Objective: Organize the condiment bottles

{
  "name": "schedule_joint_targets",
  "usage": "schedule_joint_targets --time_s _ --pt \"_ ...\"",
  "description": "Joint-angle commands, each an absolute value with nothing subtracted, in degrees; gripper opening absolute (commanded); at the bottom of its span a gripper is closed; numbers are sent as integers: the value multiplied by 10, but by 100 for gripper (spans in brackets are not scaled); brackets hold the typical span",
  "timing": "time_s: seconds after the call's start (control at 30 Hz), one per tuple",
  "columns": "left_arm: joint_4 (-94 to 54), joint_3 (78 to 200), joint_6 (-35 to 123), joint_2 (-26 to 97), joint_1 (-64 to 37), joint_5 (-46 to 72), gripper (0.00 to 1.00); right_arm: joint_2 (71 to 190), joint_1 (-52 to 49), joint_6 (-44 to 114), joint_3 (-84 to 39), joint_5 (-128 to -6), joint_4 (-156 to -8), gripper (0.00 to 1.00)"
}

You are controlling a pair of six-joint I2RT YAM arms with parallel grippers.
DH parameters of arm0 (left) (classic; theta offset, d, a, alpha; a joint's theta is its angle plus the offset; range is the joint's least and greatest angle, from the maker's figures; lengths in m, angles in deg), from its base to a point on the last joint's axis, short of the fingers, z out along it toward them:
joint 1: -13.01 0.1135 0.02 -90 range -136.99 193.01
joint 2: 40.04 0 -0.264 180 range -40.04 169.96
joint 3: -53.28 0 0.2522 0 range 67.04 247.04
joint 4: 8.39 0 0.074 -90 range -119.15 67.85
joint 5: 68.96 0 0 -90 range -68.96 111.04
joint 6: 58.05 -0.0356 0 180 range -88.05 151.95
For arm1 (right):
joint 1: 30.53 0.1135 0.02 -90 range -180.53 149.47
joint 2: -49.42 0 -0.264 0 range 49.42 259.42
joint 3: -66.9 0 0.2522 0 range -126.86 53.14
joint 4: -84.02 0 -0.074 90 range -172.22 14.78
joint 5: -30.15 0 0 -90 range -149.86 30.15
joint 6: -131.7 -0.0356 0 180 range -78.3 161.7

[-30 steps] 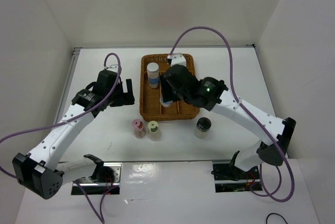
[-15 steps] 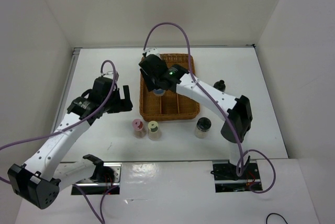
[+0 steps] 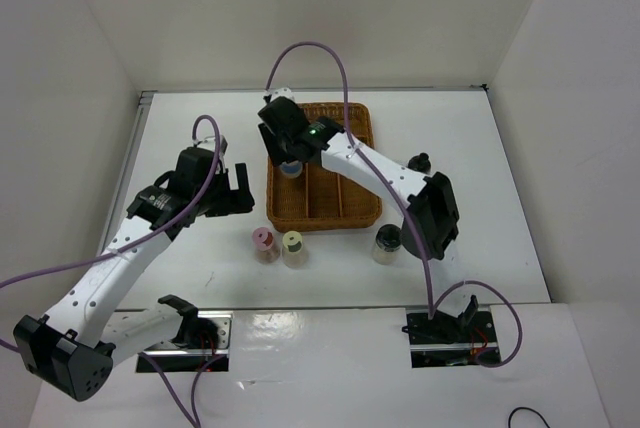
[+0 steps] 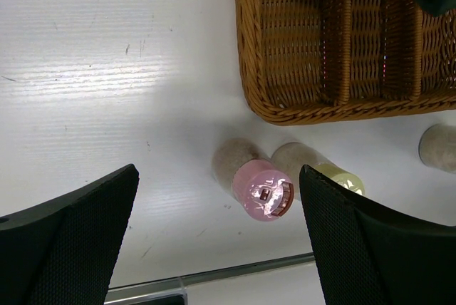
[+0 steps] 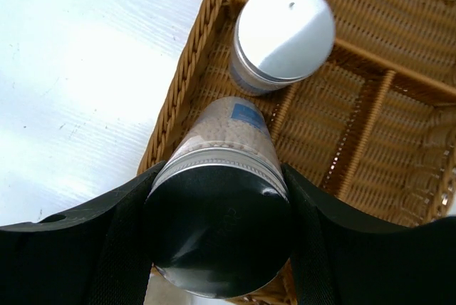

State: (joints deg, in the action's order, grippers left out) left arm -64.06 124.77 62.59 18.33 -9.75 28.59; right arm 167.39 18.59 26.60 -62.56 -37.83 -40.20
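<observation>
The silver-capped, blue-banded white shaker (image 5: 217,226) gripped in the half-spread right jaws is poised over the brown wicker tray's (image 5: 185,91) left compartment, just beside its twin (image 5: 283,34). A skewed descent could catch the rim or topple the twin. The right arm (image 3: 380,173) stretches across the tray; the left jaws gape empty above the pink-capped shaker (image 4: 261,189) on the counter (image 4: 107,70).

White table top (image 3: 480,148), matte. Close up it shows faint scuffs and dark specks (image 4: 135,48).
Plain white panels close it in: back wall (image 3: 320,18), left wall (image 3: 60,98), right wall (image 3: 580,98).
Grey metal strip (image 3: 138,133) runs along the table's left edge.
Glossy white near ledge (image 3: 330,368) carries bright glare.
Light soft, shadows weak.
</observation>
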Motion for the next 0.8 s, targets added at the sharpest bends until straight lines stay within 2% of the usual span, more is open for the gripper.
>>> schedule_joint_targets --time_s 0.0,0.77 --pt "-621 1245 631 175 -94 277 99 1686 184 267 -666 -381 -444 30" --pt "-615 1240 620 170 -94 250 99 1741 155 245 -639 -406 -474 33"
